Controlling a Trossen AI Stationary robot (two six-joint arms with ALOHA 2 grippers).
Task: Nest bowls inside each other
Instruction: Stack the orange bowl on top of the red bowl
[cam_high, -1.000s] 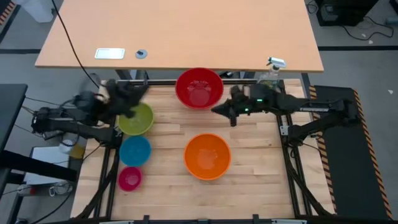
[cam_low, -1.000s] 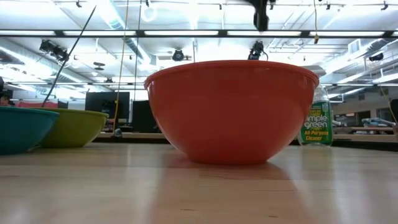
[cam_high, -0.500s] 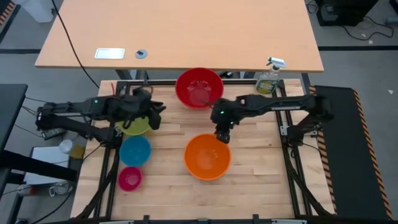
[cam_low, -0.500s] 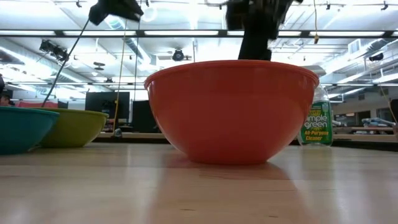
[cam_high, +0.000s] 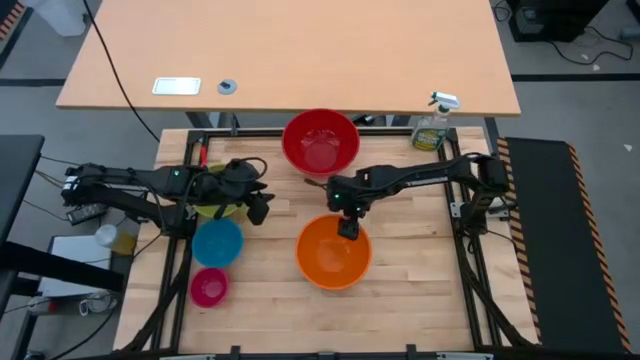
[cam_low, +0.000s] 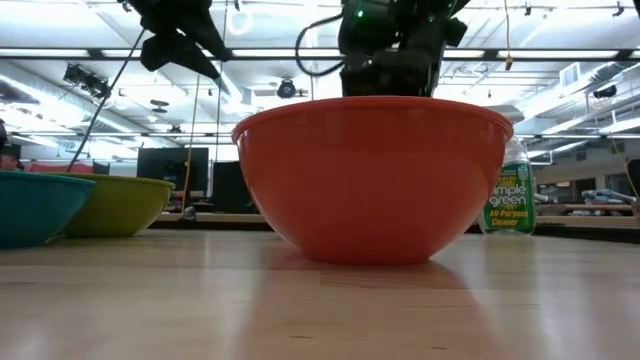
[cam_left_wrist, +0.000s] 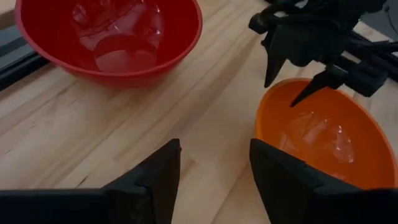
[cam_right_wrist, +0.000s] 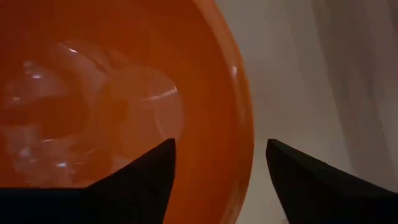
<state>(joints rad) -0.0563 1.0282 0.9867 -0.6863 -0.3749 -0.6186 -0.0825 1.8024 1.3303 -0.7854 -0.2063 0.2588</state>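
The orange bowl (cam_high: 333, 250) stands at the table's middle, with the red bowl (cam_high: 320, 143) behind it at the far edge. At the left are the yellow-green bowl (cam_high: 212, 207), partly under my left arm, the blue bowl (cam_high: 217, 242) and the pink bowl (cam_high: 209, 287). My right gripper (cam_right_wrist: 221, 146) is open and points down. One finger is over the inside of the orange bowl's far rim (cam_right_wrist: 242, 124) and one over the outside. My left gripper (cam_left_wrist: 214, 146) is open above bare wood, between the yellow-green bowl and the orange bowl.
A green spray bottle (cam_high: 432, 125) stands at the table's far right corner. Bare wood lies right of the orange bowl and along the near edge. A second, larger tabletop (cam_high: 300, 60) lies beyond the far edge.
Both arms have come down and tipped their grippers downward. My right gripper has gone from beside the red bowl toward the near edge, down to the orange bowl's far rim. My left gripper has gone from over the yellow-green bowl toward the table's middle. The bowls have kept still.
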